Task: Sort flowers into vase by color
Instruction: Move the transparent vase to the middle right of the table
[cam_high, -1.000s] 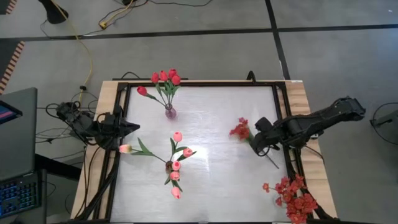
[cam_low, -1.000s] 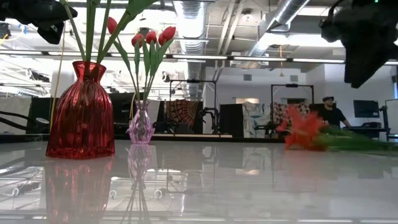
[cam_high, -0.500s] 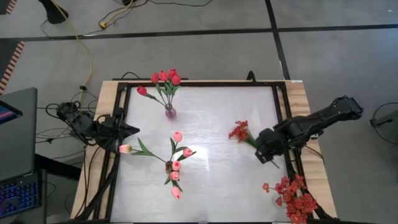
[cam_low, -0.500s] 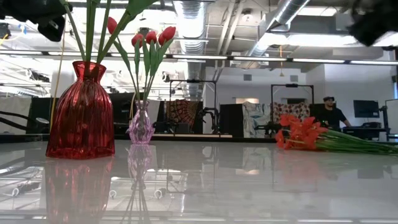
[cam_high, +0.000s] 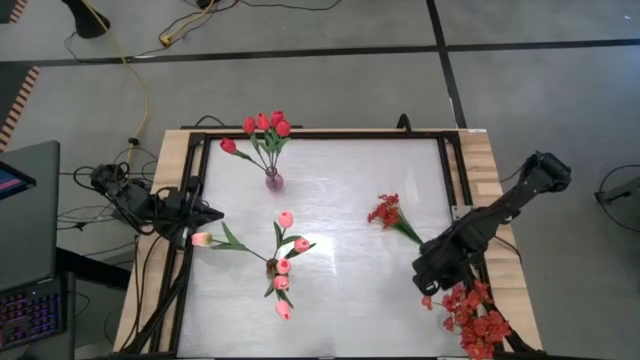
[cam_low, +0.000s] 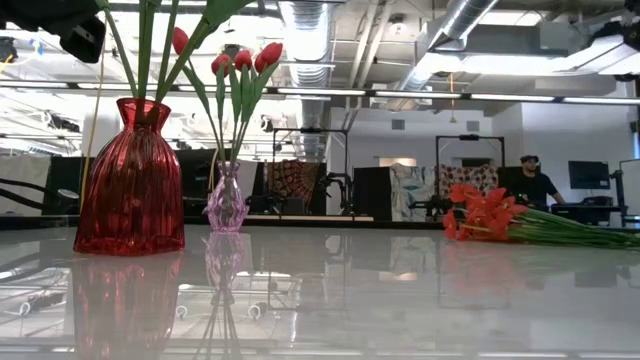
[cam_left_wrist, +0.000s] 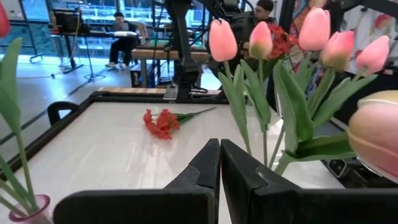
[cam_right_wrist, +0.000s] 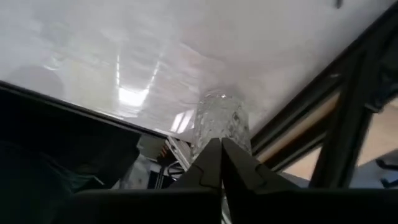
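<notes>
Both jaws clenched, nothing held. Right gripper (cam_high: 430, 281) hangs over the counter's (cam_high: 340, 190) right near edge, beside the clear vase (cam_right_wrist: 219, 127) of red blossom sprays (cam_high: 475, 318). Left gripper (cam_high: 212, 211) waits at the left edge, near the pink tulips (cam_high: 283, 265).

Loose red spray (cam_high: 386, 211) lies flat mid-right on the counter, stem trailing toward the right arm, apart from it. Red tulips (cam_high: 264, 126) sit in the small vase (cam_high: 273, 181) at the far side.

Handling guess: light, floppy head, thin stem, probably wire-cored. Pinch mid-stem, clear of the blossoms. Low profile on slick glossy surface, so it may skid as the jaws close.
</notes>
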